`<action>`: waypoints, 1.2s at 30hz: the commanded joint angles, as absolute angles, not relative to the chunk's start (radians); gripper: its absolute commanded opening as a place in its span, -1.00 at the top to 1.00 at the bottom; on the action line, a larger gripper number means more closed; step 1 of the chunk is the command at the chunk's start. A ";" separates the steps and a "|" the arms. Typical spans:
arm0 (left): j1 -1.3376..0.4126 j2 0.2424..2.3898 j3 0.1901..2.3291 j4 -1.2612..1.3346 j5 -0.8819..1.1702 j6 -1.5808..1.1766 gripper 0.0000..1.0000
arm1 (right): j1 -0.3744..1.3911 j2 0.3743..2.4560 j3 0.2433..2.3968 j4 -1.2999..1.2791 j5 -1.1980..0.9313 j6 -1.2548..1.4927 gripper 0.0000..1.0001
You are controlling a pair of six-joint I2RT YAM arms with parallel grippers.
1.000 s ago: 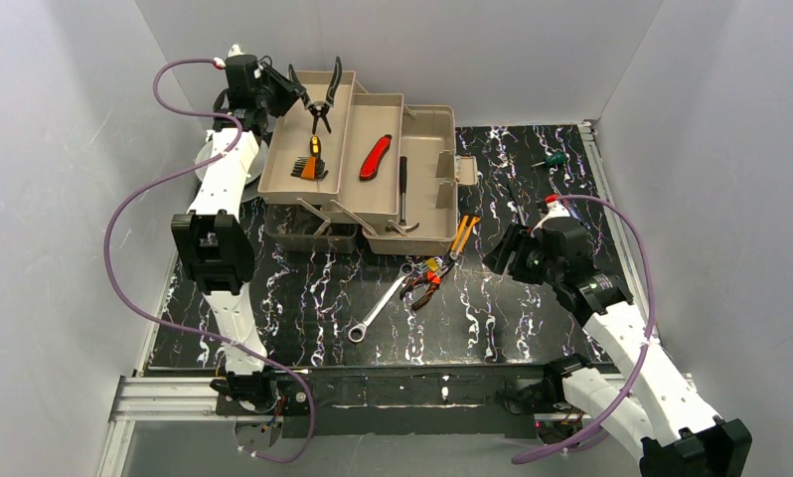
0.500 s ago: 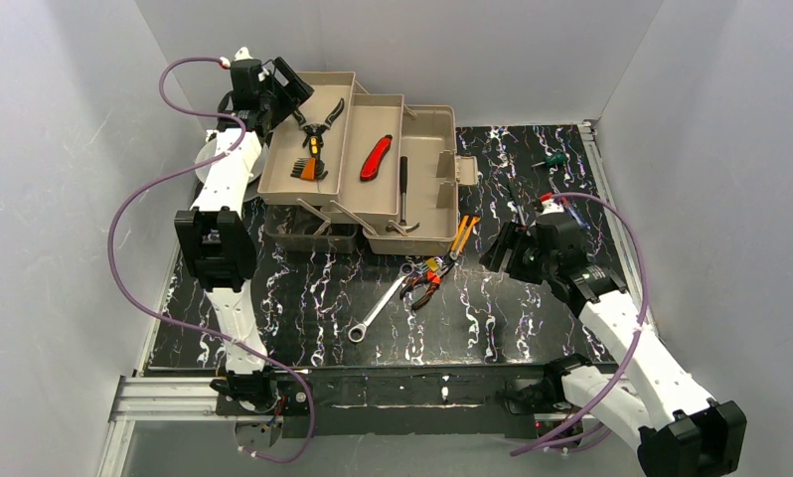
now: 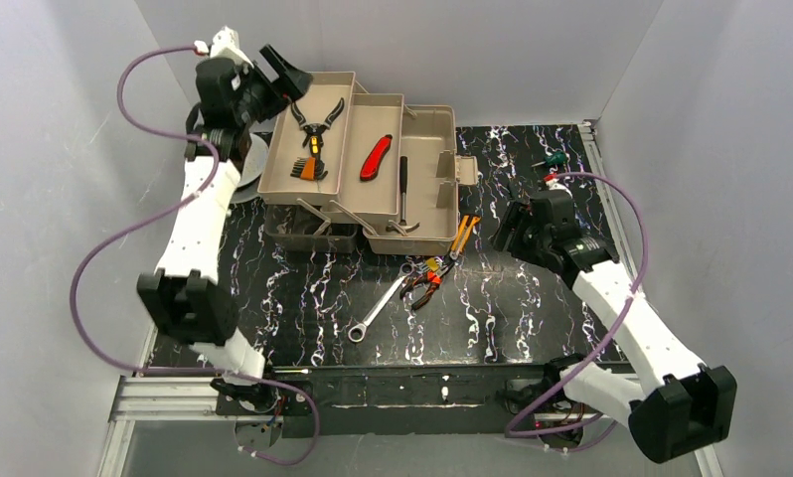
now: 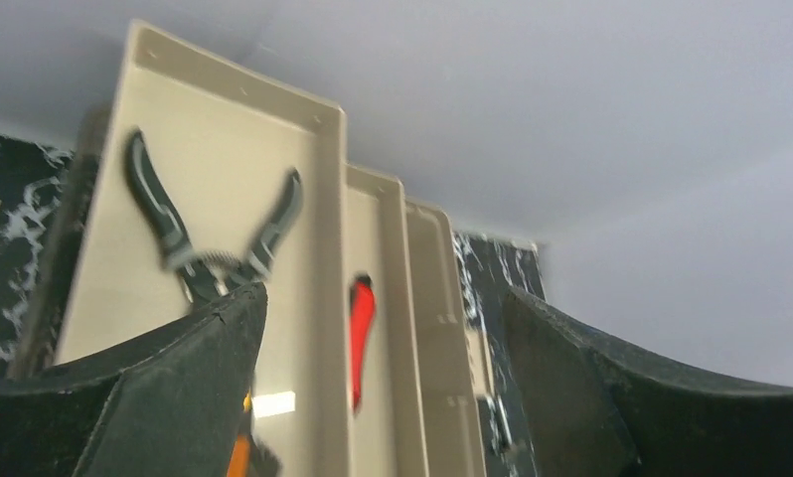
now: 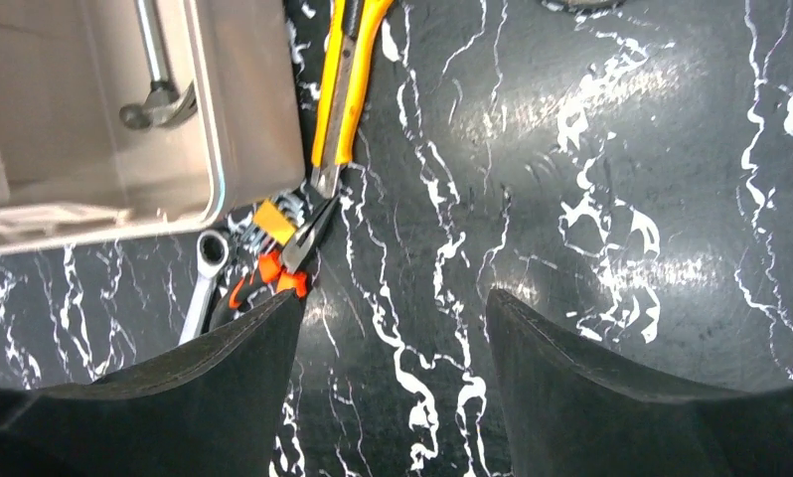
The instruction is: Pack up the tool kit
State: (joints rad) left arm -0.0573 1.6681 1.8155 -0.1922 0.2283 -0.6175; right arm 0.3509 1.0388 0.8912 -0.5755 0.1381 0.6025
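Your left gripper [image 4: 383,298] is spread wide and empty above the far left corner of the open tan toolbox [image 3: 427,149]. Black pliers [image 3: 316,114], a red knife [image 3: 376,156] and a hammer [image 3: 402,194] lie inside. Your right gripper [image 5: 393,298], spread too, hangs beside the orange pliers [image 3: 427,276], which touch the wrench [image 3: 378,308]. Your left arm half hides a round grey thing [image 3: 245,179].

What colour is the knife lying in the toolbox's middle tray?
The knife is red, clearest in the top external view.
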 commanded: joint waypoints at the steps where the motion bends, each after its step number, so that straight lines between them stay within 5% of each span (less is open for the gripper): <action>1: -0.176 1.427 1.563 -0.149 0.237 -0.541 -0.74 | 0.310 1.146 0.997 -0.576 0.182 0.593 -0.51; 13: -0.487 0.921 0.896 -0.074 0.102 -0.468 -0.73 | 0.160 1.397 1.113 -0.437 0.011 0.449 -0.48; 18: -0.523 0.776 0.677 -0.070 0.092 -0.447 -0.72 | 0.147 1.546 1.220 -0.485 0.091 0.359 -0.44; 36: -0.552 0.673 0.247 0.182 0.131 -0.391 -0.74 | 0.070 2.020 1.637 -0.709 0.121 0.211 -0.29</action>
State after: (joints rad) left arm -0.5457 0.6581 0.2962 0.0835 0.1123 -0.4445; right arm 0.0976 1.9473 1.5420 -0.6114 0.1211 0.2607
